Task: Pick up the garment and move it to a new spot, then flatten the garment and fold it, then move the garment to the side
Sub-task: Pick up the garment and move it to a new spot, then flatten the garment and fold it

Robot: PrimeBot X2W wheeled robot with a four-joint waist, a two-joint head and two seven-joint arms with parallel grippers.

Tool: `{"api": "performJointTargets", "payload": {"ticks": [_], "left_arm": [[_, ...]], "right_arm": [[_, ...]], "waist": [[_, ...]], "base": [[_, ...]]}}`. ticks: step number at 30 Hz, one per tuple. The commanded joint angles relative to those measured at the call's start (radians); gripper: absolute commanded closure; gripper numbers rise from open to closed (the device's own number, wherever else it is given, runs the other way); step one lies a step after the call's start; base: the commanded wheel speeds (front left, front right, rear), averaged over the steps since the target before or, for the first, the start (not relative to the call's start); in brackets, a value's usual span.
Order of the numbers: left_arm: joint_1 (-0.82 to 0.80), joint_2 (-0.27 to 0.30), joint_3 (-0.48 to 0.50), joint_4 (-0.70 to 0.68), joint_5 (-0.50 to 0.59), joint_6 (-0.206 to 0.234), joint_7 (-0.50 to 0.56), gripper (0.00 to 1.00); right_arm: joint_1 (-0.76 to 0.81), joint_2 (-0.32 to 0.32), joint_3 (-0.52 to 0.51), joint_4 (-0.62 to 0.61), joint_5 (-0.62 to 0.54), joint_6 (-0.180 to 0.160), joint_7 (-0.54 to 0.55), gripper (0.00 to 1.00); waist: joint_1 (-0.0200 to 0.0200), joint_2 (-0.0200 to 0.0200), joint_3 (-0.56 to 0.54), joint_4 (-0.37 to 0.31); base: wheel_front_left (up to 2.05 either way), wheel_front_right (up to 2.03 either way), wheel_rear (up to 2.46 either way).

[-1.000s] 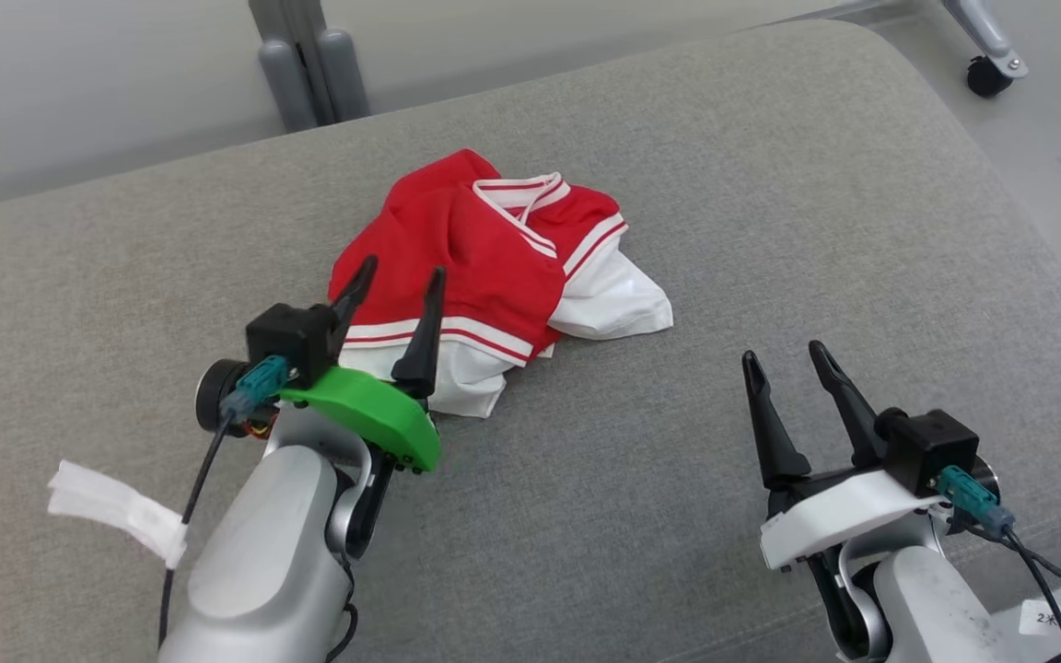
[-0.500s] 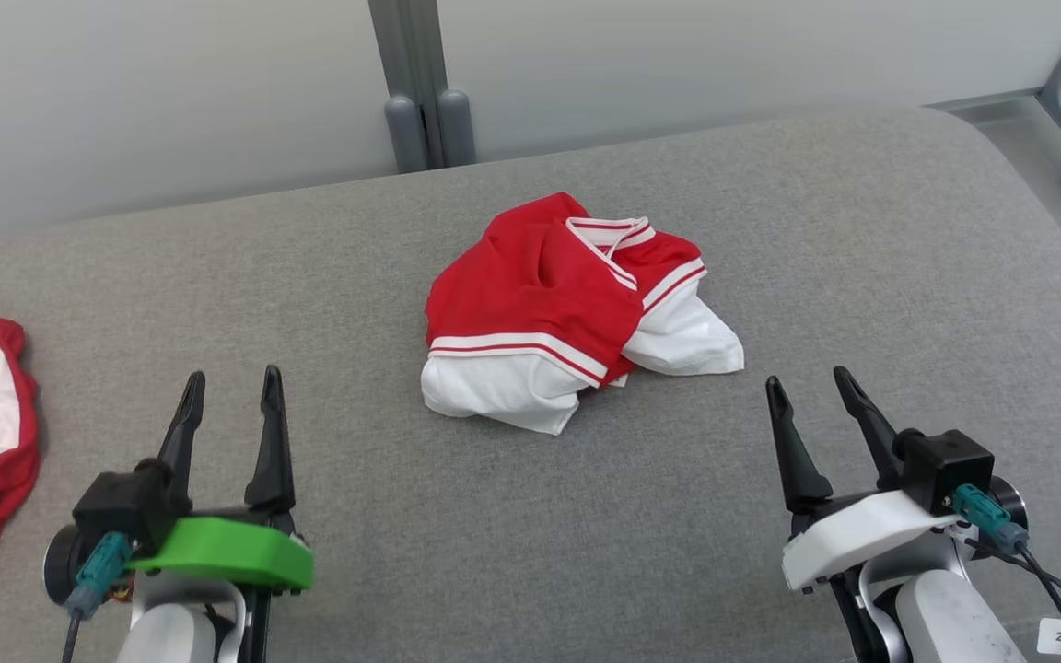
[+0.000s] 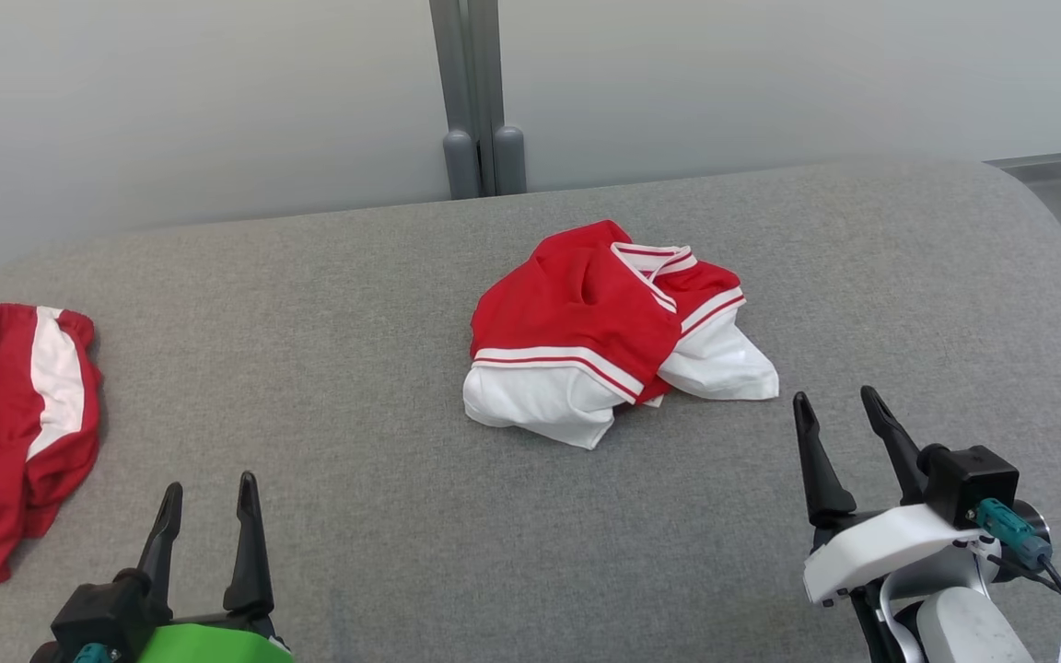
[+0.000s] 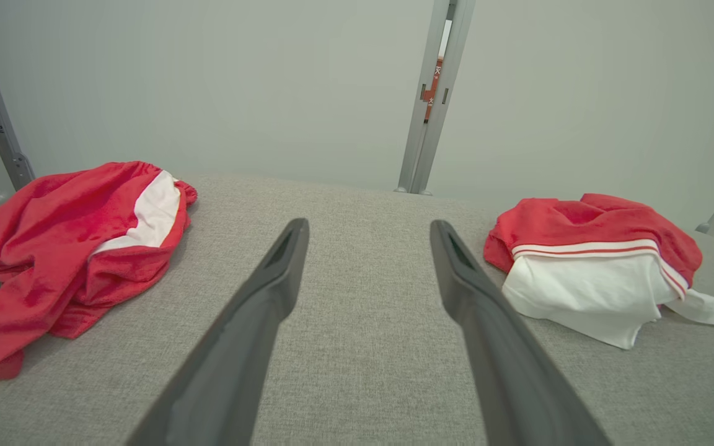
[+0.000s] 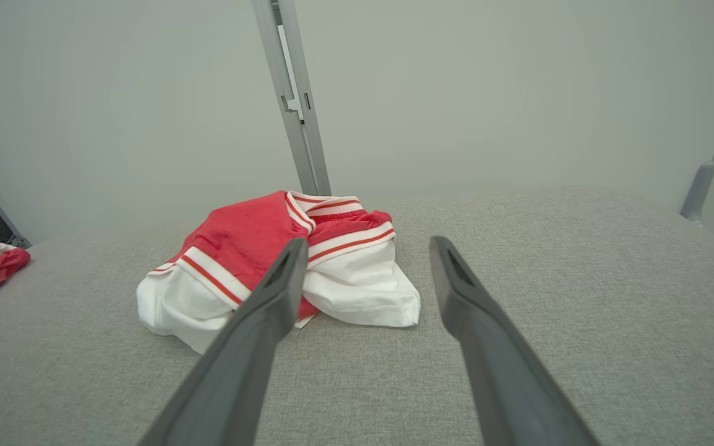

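A second ago the left fingers [image 3: 250,543] reached over the near left edge of the garment [image 3: 586,322]. They have since pulled back to the near left part of the gray cushion [image 3: 355,387], well apart from it. The head camera has swung too, so a second red-and-white garment [image 3: 15,414] at the cushion's left edge has come into view. The right fingers [image 3: 816,460] stay by the near right edge, near the garment's white corner. Both pairs of fingers stand wide apart, holding and touching nothing. The garment lies crumpled around the middle of the cushion, with its red part toward the far edge and its white part toward the near edge.
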Motion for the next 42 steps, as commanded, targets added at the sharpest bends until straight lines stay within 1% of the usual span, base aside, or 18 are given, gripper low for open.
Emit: {"api": "performJointTargets", "payload": {"ticks": [1,15,18,20,22,25,28,31,34,39,42], "left_arm": [[0.019,-0.004,0.008,-0.004,0.008,-0.005,-0.001,0.0],[0.011,-0.031,0.025,0.003,0.04,-0.028,-0.001,0.0],[-0.009,-0.035,0.022,0.008,0.049,-0.035,-0.001,0.0],[-0.027,-0.038,0.019,0.01,0.054,-0.038,-0.001,0.0],[-0.041,-0.039,0.017,0.011,0.059,-0.042,-0.001,0.0],[-0.061,-0.04,0.011,0.013,0.057,-0.044,-0.001,0.0],[-0.085,-0.04,0.005,0.015,0.057,-0.051,-0.001,0.0],[-0.102,-0.042,-0.005,0.014,0.06,-0.054,-0.001,0.0],[-0.116,-0.042,-0.012,0.014,0.064,-0.055,-0.001,0.0],[-0.133,-0.044,-0.023,0.016,0.069,-0.058,-0.001,0.0],[-0.138,-0.045,-0.028,0.019,0.068,-0.06,-0.001,0.0]], "right_arm": [[0.008,-0.002,-0.004,0.002,0.003,0.0,-0.001,0.0],[-0.007,-0.002,-0.002,-0.001,0.008,0.0,-0.004,0.0],[-0.058,-0.001,0.033,0.006,0.044,0.0,0.038,0.0],[-0.122,-0.002,0.082,0.051,0.105,0.0,0.121,0.0],[-0.174,-0.002,0.114,0.099,0.132,0.0,0.181,0.0],[-0.248,-0.002,0.155,0.184,0.197,0.0,0.239,0.0],[-0.321,-0.003,0.18,0.281,0.274,0.0,0.259,0.0],[-0.383,-0.002,0.18,0.378,0.359,0.0,0.252,0.0],[-0.45,-0.001,0.216,0.467,0.431,0.0,0.229,0.0],[-0.533,-0.003,0.296,0.578,0.485,0.0,0.177,0.0],[-0.567,-0.002,0.342,0.612,0.514,0.0,0.129,0.0]], "waist": [[0.0,0.0,0.0,0.001],[0.0,0.0,0.013,0.0],[0.0,0.0,0.024,0.006],[0.0,0.0,0.035,0.014],[0.0,0.0,0.048,0.021],[0.0,0.0,0.066,0.034],[0.0,0.0,0.087,0.052],[0.0,0.0,0.105,0.068],[0.0,0.0,0.123,0.081],[0.0,0.0,0.139,0.099],[0.0,0.0,0.14,0.105]], "base": [[0.0,0.0,0.0],[0.0,0.0,0.0],[0.0,0.0,0.0],[0.0,0.0,0.0],[0.0,0.0,0.0],[0.0,0.0,0.0],[0.0,0.0,0.0],[0.0,0.0,0.0],[0.0,0.0,0.0],[0.0,0.0,0.0],[0.0,0.0,0.0]]}}
